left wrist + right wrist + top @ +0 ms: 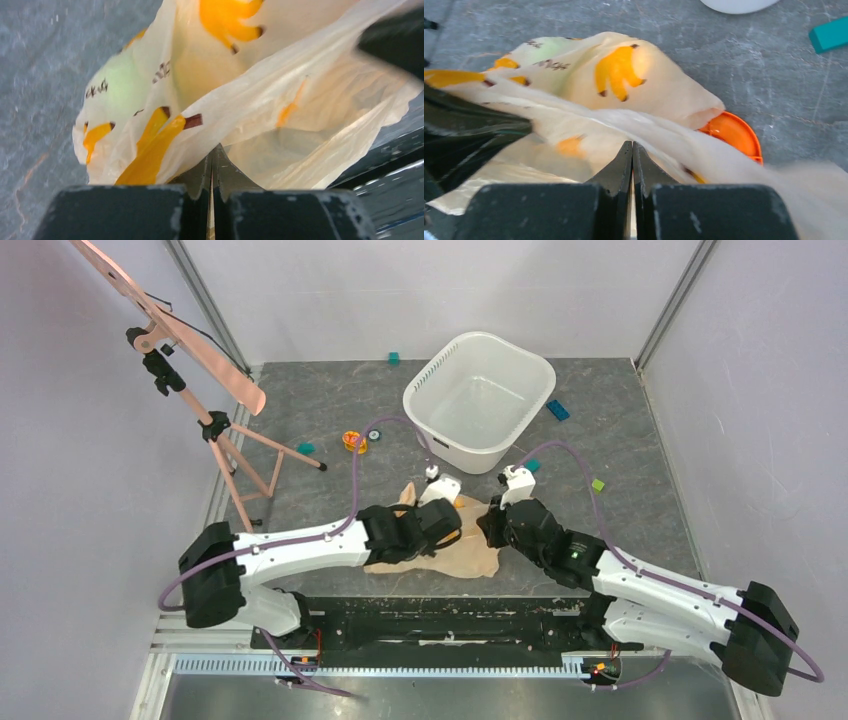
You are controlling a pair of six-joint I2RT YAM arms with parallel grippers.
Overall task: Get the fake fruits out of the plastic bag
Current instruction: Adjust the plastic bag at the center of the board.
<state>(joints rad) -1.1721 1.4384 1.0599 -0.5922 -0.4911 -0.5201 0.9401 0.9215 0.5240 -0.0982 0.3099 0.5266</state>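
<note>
While plastic bag (470,552) is lying on the surface, left jaws: pinching its film shut.
right jaws: also pinching film.
green pear (116,85): bulging inside bag's far-left end, nearer left arm.

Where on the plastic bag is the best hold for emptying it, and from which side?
Probably the loose flat film at the near edge of the plastic bag, coming low from the robot's side. The green fruit bulges well beyond that edge, so the thin folds here pinch easily; the left gripper and right gripper are each shut on one.
</note>
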